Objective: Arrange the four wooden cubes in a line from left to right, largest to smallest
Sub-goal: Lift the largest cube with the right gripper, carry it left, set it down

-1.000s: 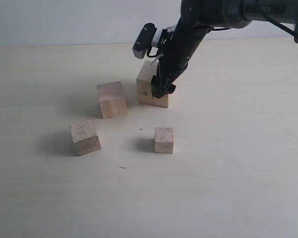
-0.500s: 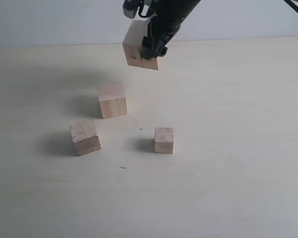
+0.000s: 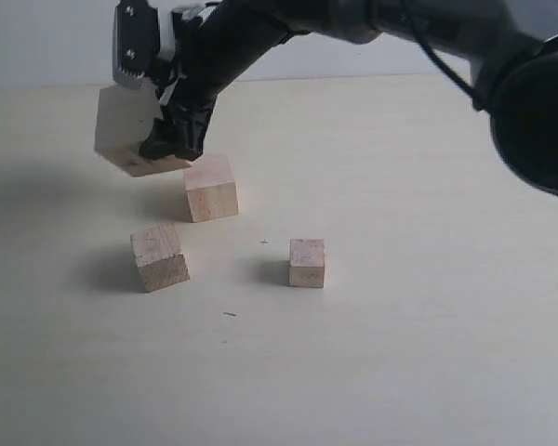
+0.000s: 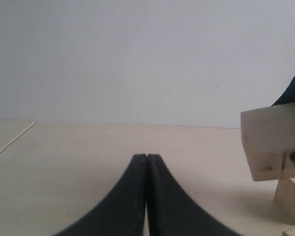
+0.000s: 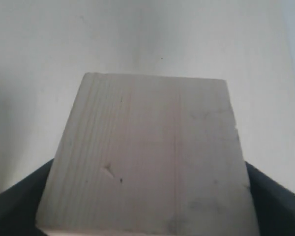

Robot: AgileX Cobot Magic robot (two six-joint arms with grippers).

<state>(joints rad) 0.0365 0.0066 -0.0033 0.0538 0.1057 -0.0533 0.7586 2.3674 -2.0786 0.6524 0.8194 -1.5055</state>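
Observation:
The largest wooden cube (image 3: 126, 130) hangs above the table at the far left, held tilted in my right gripper (image 3: 158, 139), which is shut on it. Its broad pale face (image 5: 147, 157) fills the right wrist view between the dark jaws. It also shows at one edge of the left wrist view as the largest cube (image 4: 273, 142). Three smaller cubes rest on the table: one (image 3: 210, 187) just right of the held cube, one (image 3: 159, 255) nearer the front left, and the smallest (image 3: 307, 262) at centre. My left gripper (image 4: 147, 162) is shut and empty, out of the exterior view.
The pale table (image 3: 428, 325) runs to a white wall at the back. The right arm (image 3: 372, 23) reaches across from the upper right. A table edge (image 4: 12, 140) shows in the left wrist view.
My right gripper lifted the largest cube from the back centre and carried it left, past the other cubes, and now lower toward the table.

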